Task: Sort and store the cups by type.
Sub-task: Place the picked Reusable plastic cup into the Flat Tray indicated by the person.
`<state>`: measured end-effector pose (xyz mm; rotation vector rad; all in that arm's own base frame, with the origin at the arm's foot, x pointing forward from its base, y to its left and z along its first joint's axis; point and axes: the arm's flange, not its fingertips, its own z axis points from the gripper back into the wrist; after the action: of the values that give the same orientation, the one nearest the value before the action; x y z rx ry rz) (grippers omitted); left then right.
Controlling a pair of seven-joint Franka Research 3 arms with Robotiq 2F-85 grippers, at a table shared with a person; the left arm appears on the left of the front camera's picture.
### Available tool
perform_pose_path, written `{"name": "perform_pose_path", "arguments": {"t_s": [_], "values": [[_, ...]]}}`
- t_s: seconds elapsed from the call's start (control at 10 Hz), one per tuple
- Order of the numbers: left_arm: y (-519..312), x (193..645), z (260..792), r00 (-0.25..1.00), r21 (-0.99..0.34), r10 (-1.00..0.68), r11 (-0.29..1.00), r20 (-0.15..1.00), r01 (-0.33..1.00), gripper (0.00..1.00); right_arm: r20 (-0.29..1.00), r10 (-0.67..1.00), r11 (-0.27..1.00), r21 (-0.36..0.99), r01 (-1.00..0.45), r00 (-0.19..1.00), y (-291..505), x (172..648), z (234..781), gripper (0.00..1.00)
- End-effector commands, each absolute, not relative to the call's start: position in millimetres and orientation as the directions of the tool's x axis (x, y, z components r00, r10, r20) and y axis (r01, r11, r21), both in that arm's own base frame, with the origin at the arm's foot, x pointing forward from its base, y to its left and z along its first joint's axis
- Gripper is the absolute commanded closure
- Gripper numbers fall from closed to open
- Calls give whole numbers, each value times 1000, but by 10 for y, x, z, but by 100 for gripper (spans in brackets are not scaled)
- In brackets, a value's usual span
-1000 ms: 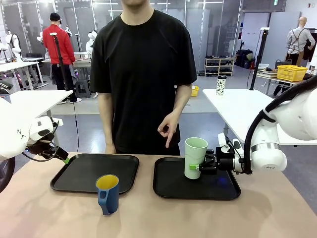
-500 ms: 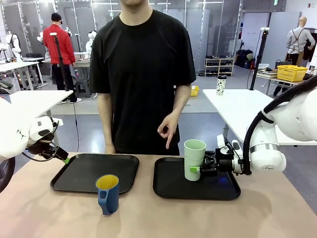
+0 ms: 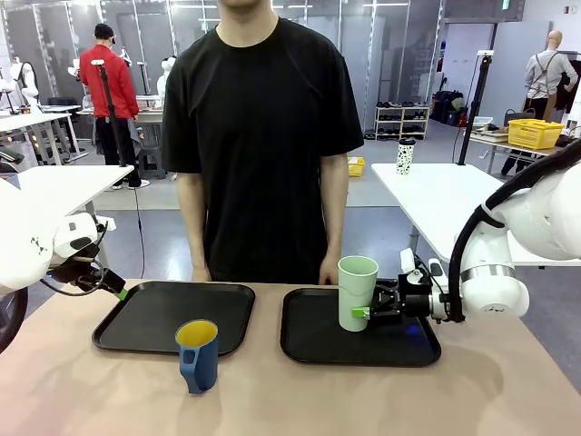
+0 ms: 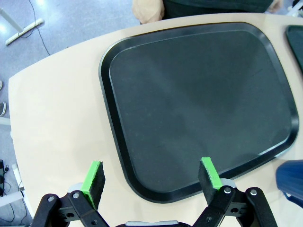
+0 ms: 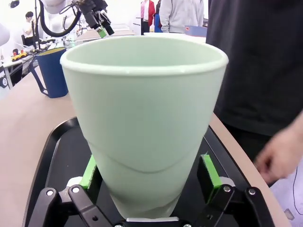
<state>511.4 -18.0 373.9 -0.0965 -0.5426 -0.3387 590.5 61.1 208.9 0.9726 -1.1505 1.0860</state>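
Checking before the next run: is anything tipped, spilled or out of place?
Nothing tipped or spilled. The blue mug stands on the bare table, not on the left tray behind it; the green tumbler is upright on the right tray.

layout | left tray (image 3: 145, 318) at table's (image 3: 381, 400) 10 o'clock, right tray (image 3: 313, 341) at 2, side by side | tumbler (image 3: 357, 292) stood on right tray, near middle | mug (image 3: 198, 354) on table, just off left tray's 6 | person (image 3: 263, 136) behind table at 12
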Motion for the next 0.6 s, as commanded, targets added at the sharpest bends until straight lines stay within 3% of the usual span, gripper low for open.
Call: {"name": "perform_pose_path", "arguments": {"t_s": [0.0, 0.5], "values": [[-182, 5089, 3766, 797, 0, -293, 939, 528, 345, 0, 982, 158, 233, 63, -970, 102, 498, 5862, 2152, 0], [-182, 5089, 3766, 797, 0, -293, 939, 528, 345, 0, 979, 155, 265, 91, -960, 136, 168, 5700, 2184, 0]]}}
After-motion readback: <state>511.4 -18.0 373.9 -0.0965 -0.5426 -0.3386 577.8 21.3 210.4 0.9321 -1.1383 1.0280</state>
